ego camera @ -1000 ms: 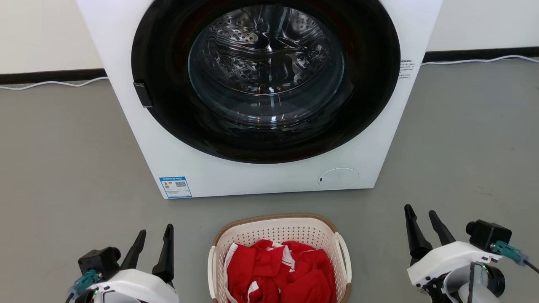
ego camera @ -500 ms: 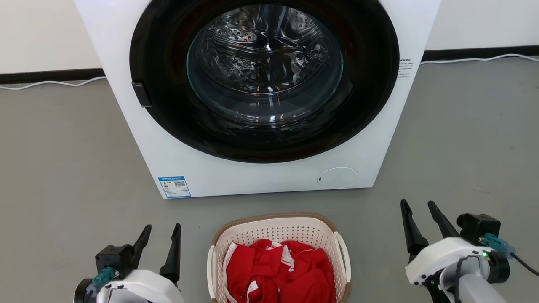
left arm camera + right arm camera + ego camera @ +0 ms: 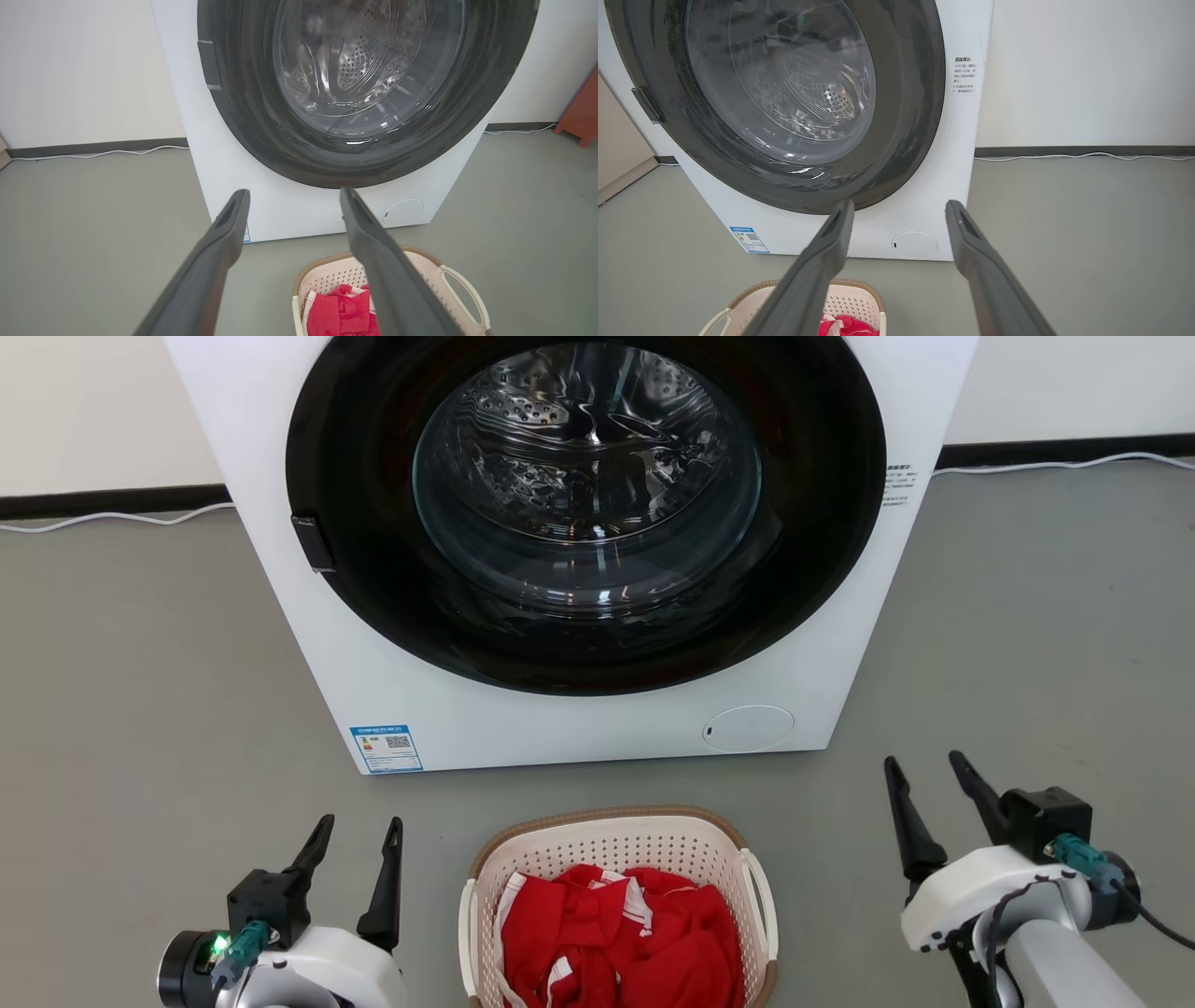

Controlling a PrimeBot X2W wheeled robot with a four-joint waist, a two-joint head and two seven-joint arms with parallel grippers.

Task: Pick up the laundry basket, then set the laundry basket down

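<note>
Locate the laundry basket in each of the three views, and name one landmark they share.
Head view: laundry basket at bottom centre, cut by the lower edge.
Left wrist view: at the bottom, right of centre, cut by the lower edge.
Right wrist view: bottom left, only its far end in frame.
Shared landmark: the round white cap low on the washing machine front, beyond the basket in all three views.

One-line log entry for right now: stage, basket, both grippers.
stage: pre-grasp | laundry basket: on floor, red clothes inside, untouched | left gripper: open, empty, at its left | right gripper: open, empty, at its right
</note>
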